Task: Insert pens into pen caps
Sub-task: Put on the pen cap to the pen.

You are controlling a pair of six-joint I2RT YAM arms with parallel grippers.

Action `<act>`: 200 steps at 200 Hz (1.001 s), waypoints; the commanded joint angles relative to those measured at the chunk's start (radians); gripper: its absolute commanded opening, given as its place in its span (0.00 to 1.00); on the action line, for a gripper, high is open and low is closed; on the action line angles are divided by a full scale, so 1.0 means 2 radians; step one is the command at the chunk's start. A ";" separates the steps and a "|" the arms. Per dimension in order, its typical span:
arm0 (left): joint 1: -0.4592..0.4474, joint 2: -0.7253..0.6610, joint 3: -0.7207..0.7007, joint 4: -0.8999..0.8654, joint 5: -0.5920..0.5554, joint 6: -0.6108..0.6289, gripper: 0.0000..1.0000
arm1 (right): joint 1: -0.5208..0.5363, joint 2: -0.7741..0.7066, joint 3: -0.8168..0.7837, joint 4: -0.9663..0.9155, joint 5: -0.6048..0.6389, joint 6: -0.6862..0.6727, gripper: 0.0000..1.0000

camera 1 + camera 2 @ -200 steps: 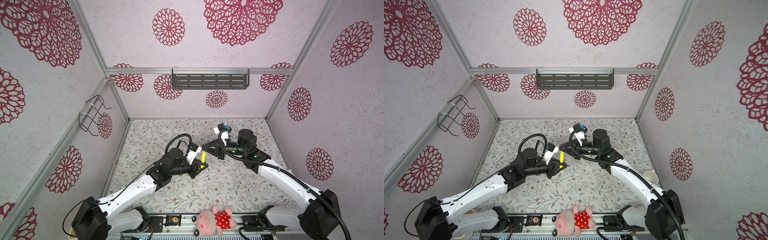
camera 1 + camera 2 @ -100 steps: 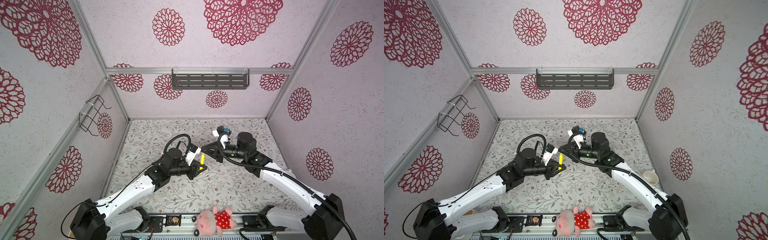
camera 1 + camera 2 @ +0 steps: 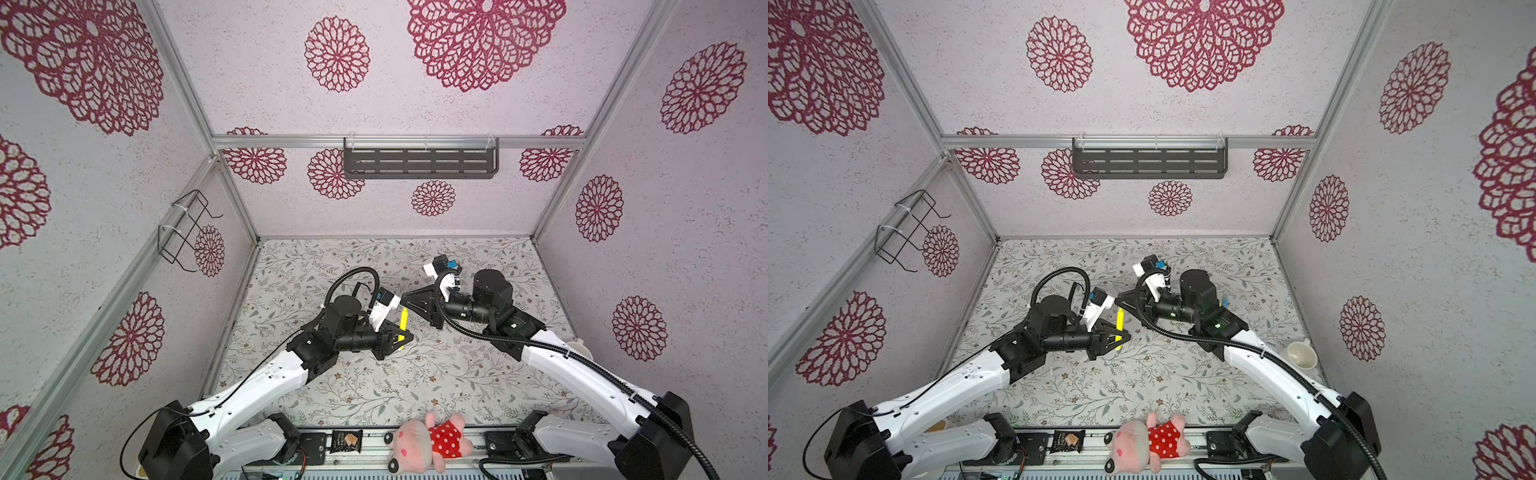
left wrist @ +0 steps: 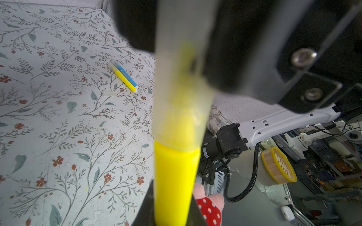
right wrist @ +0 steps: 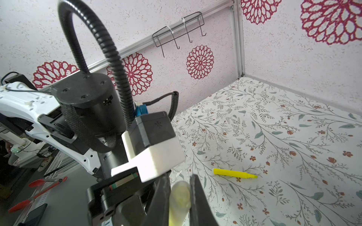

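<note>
Nearest us, in both top views, a plush pig (image 3: 428, 442) lies on the front rail. Further in, by the right edge of the table (image 3: 365, 395), stands a white cup (image 3: 1301, 354), seen whole in a top view.

Above the middle of the table, the left gripper (image 3: 400, 337) is clamped on a yellow pen (image 3: 402, 327) that slants up and away from us. The right gripper (image 3: 406, 300) meets it from the far side, pinched tight on a translucent pen cap (image 5: 179, 195).

From above we cannot make out that cap. The left wrist view shows it sleeved over the pen's tip.

Only the left wrist view shows a blue pen (image 4: 126, 74) and a second yellow pen (image 4: 123, 79) lying side by side on the table, with a loose cap (image 4: 109, 93) just beside them. Only the right wrist view shows a bare yellow pen (image 5: 235, 173) lying alone on the table.
</note>
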 commanded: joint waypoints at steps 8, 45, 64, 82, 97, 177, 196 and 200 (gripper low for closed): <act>0.019 -0.038 0.049 0.120 -0.007 -0.022 0.00 | 0.037 0.023 -0.037 -0.157 -0.006 -0.070 0.00; 0.022 -0.045 0.050 0.120 -0.012 -0.016 0.00 | 0.061 0.027 -0.043 -0.172 0.018 -0.067 0.00; 0.023 -0.044 0.051 0.124 -0.010 -0.016 0.00 | 0.073 0.028 -0.047 -0.176 0.024 -0.066 0.00; 0.024 -0.044 0.052 0.128 -0.006 -0.016 0.00 | 0.081 0.029 -0.050 -0.183 0.029 -0.066 0.00; 0.024 -0.046 0.053 0.130 -0.004 -0.015 0.00 | 0.087 0.027 -0.055 -0.183 0.028 -0.064 0.00; 0.028 -0.064 0.047 0.140 -0.016 -0.018 0.00 | 0.092 0.005 -0.075 -0.168 -0.013 -0.040 0.00; 0.028 -0.068 0.054 0.114 -0.052 -0.018 0.00 | 0.112 0.018 -0.048 -0.216 0.062 -0.044 0.00; 0.028 -0.070 0.055 0.109 -0.059 -0.017 0.00 | 0.117 0.019 -0.044 -0.220 0.075 -0.044 0.00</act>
